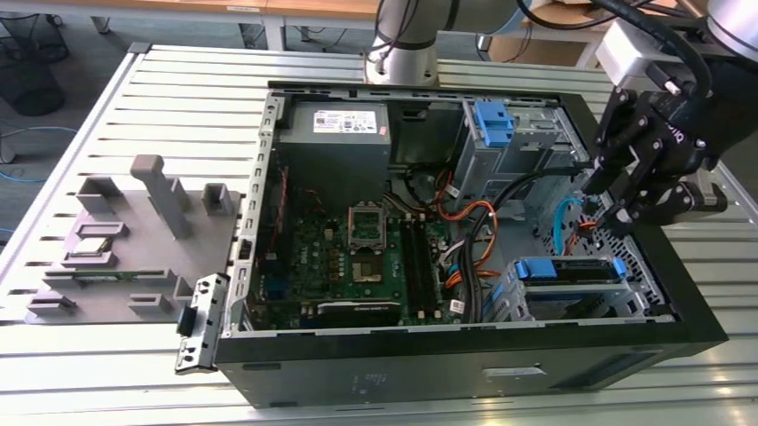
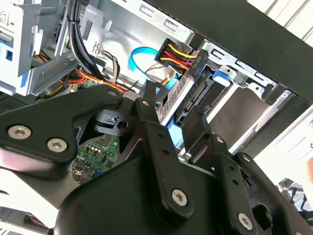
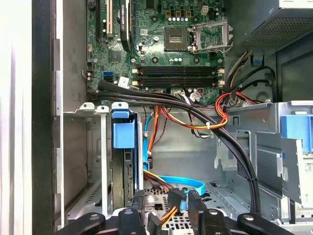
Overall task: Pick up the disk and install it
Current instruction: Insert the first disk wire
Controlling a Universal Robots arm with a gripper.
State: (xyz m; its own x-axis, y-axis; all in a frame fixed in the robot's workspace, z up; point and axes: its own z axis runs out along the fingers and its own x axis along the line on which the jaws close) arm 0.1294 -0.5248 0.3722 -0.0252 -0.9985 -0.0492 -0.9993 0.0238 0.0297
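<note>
Exterior view: whole layout; open case point(image 1: 474, 355) lay on a slatted table point(image 1: 177, 89), with a grey tray point(image 1: 119, 240) at the exterior view's left.
Wrist views: close detail of the cage interior, wiring and fingertips.
Disk point(image 1: 569, 271): sat in a metal cage point(image 1: 592, 300) in the case corner at the exterior view's lower right, blue frame uppermost. In the second wrist view its silver edge point(image 2: 177, 95) lay just beyond the fingers point(image 2: 151, 117), with a wired connector point(image 2: 188, 63) at its end.
Gripper point(image 1: 610, 220): reached down into the case from the exterior view's right, just beside the cage.
Claw: fingers stood apart in both wrist views point(image 2: 172, 105) point(image 3: 166, 208), clamped on nothing seen; coloured wires ran between them in the first wrist view.
Surroundings: power supply point(image 1: 337, 133), motherboard point(image 1: 355, 257), blue bracket point(image 1: 492, 124) in the far bay.
In the way: a black cable bundle point(image 3: 195, 110) and a blue cable point(image 3: 188, 182) crossed the floor near the cage.
</note>
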